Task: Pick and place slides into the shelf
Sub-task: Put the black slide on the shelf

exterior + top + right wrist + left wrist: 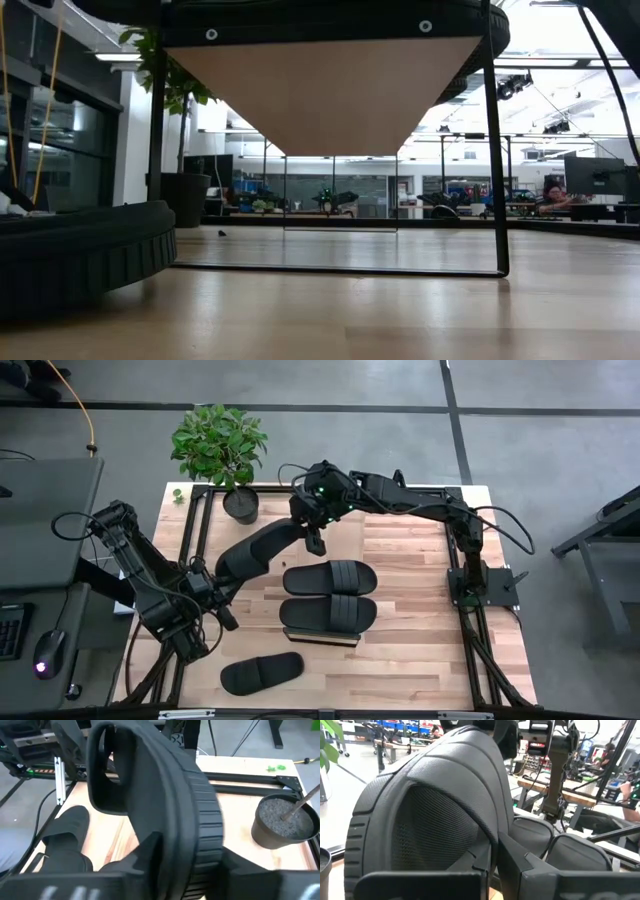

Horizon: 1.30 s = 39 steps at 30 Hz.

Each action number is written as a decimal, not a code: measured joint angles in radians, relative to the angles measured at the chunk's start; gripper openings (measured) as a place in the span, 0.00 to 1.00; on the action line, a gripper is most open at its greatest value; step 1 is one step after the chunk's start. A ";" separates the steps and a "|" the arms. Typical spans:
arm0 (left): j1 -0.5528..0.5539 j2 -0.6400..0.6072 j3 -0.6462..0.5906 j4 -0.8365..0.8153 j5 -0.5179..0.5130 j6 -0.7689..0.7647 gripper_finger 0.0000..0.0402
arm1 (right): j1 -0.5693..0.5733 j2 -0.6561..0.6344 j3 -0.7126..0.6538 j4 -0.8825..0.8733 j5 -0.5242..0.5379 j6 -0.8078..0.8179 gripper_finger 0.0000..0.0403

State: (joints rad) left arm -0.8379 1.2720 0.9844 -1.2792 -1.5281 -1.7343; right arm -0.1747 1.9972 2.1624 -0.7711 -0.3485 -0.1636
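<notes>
High view: two slides (330, 576) (328, 612) are seen lying side by side on the shelf (322, 639), of which the near edge and the bare plank behind them show. A third slide (261, 673) is seen lying on the table (420, 650), near the front edge and apart from the shelf. A fourth slide (258, 550) is held in the air between both arms, slanting from the left gripper (212, 588) at its lower end to the right gripper (314, 535) at its upper end. A potted plant (222, 455) stands just behind this slide.

Low view: the underside of the shelf plank and its dark frame legs are seen, with the table slide's ribbed edge at the left. Neither gripper is shown.

Left wrist view: the lifted slide's strap and sole fill the frame, and the left fingers (530, 865) are seen pressed closed against it.

Right wrist view: the right fingers (150, 845) are seen clamped onto the slide's rim, with the plant pot (280, 822) close by.

Risk: with both grippers gripping one slide, opposed pulls could twist it or drag it from one grip. A swing backward could strike the pot. Free shelf length is judged to remain behind the placed pair, but a low approach could knock that pair off.
</notes>
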 joint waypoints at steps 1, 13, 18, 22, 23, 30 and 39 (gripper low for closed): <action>0.000 0.000 0.000 0.000 0.003 0.001 0.03 | -0.002 0.000 0.000 0.004 0.000 0.002 0.24; 0.000 0.000 0.000 -0.003 0.055 0.073 0.07 | -0.010 0.000 0.000 0.018 0.000 -0.001 0.12; 0.000 0.000 0.000 -0.003 0.056 0.160 0.12 | -0.011 0.000 0.000 0.019 0.007 -0.001 0.12; 0.000 0.000 0.000 -0.002 0.055 0.217 0.21 | -0.011 0.000 0.000 0.021 0.008 0.000 0.09; 0.000 0.000 0.000 -0.002 0.055 0.234 0.23 | -0.013 0.000 0.000 0.021 0.008 0.003 0.09; 0.002 0.000 0.000 -0.004 0.041 0.371 0.39 | -0.048 0.000 0.000 0.013 -0.007 0.058 0.12; 0.000 0.000 0.000 -0.005 -0.009 0.536 0.52 | -0.127 0.000 0.000 -0.001 0.009 0.103 0.10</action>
State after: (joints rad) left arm -0.8379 1.2716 0.9844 -1.2842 -1.5373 -1.1987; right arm -0.3021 1.9976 2.1624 -0.7723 -0.3399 -0.0605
